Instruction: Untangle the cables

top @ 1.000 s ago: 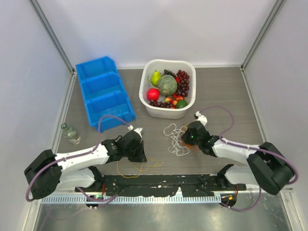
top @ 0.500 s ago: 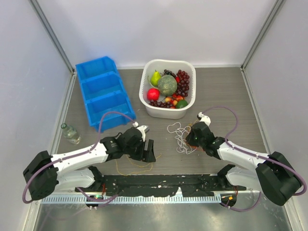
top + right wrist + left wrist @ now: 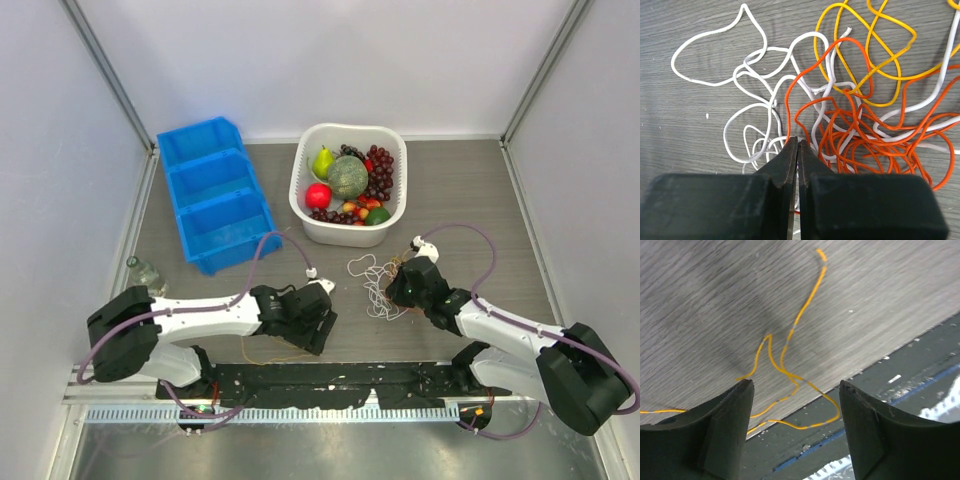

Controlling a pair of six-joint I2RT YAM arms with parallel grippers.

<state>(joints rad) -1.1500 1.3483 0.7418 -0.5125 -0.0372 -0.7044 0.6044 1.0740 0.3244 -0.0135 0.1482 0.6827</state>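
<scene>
I'm holding my left claw point(image 3: 796, 385) wide open, gripping nothing. A thin yellow cable point(image 3: 805, 307) is lying on the table point(image 3: 480, 190) between the fingers and running ahead of them. Its near loop is spilling onto the black strip point(image 3: 900, 370) at the table edge.

I'm keeping my right claw point(image 3: 797, 140) jaws pressed shut, tips sitting on the tangle; I can't tell if a strand is pinched. The white cable point(image 3: 674, 64) is looping ahead-left. The orange-red cable point(image 3: 865, 140) is bunching just right of the tips. The yellow-orange cable point(image 3: 882, 105) is crossing over it farther ahead-right.

Beyond the right claw the white basket point(image 3: 300, 190) of fruit is sitting well apart. The blue bins point(image 3: 215, 195) are beyond the left claw, and a bottle point(image 3: 145, 278) is off to its left.
</scene>
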